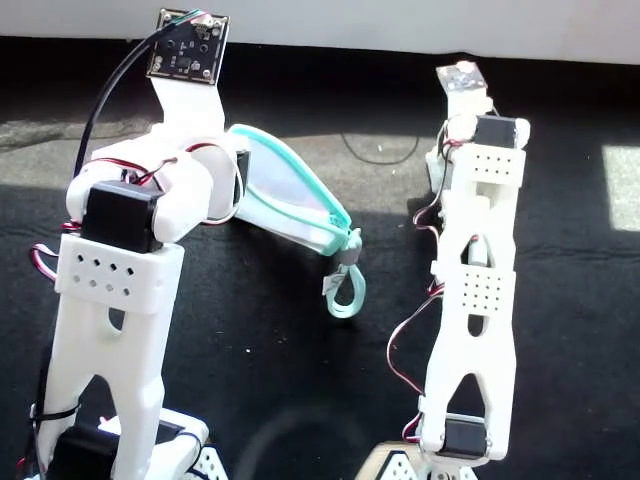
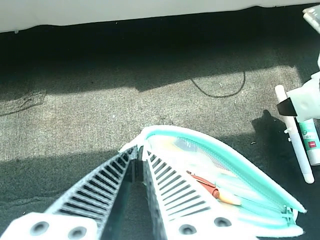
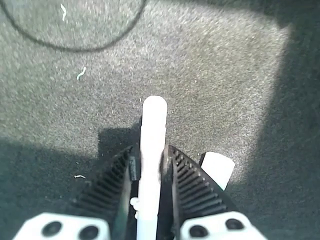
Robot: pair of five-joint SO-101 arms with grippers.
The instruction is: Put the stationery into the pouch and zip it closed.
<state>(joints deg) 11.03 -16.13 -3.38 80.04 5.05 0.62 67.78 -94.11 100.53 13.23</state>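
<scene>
Pinching the pouch (image 2: 230, 167) by its rim with the left gripper (image 2: 139, 151) — jaws closed on the teal edge, right at their tips. Holding the mouth gaping open just beyond those jaws, with a red pen (image 2: 205, 184) and a few paler pieces already lying inside.

Clamping a white pen (image 3: 153, 117) in the right gripper (image 3: 150, 157), jaws shut tight on the barrel, with the rounded end sticking out past their tips. Hanging low over the mat (image 3: 235, 70), going by the shadow close under the jaws; lifted clear or touching down, hard telling. Leaving a tube (image 3: 218, 167) lying just beside one jaw, outside the grip.

Sitting in the loading step, by the look of it: taking up one of the last loose pieces, well apart from the pouch's mouth. Calling next, most likely, for raising the pen, carrying it across to the opening beyond the left jaws, and lining the barrel up along the slit before easing the right jaws apart. Needing a steady left pinch, so as not to be letting the mouth sag shut. Leaving the tube to fetch after that — and then the zip to run closed, probably from the end by the clasp (image 1: 346, 290), farthest from the left jaws.
</scene>
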